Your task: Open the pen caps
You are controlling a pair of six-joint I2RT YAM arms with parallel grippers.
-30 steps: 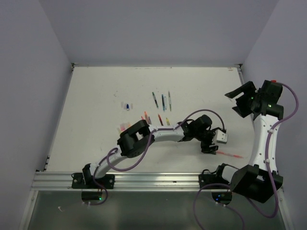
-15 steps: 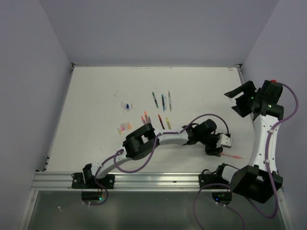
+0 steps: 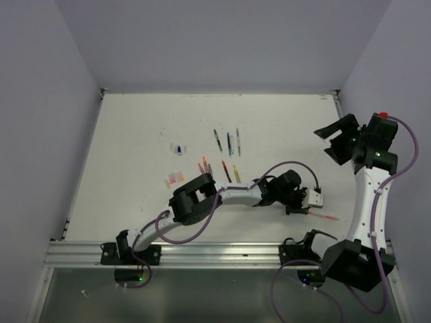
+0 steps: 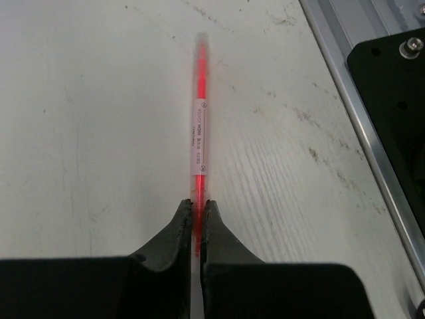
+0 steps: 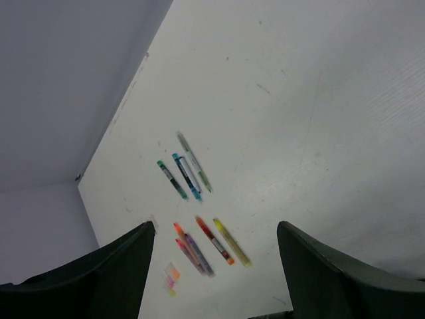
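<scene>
White tabletop [image 3: 135, 134], walled on three sides: your left gripper [image 4: 196, 216] is pinching one end of a red pen [image 4: 199, 126] lying by the front right edge. Your right gripper [image 3: 339, 140] is hovering wide open, empty, while the other pens [image 3: 227, 142] and loose pen caps [image 3: 175, 179] are lying mid-table.

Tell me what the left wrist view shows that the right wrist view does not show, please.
Only the left wrist view: the left gripper shut on one end of a red pen with a white label, lying flat, and a metal rail at the right.
Only the right wrist view: the right gripper open, two groups of other pens lying far below it, small loose caps, and the wall.
Both: the white table.
</scene>
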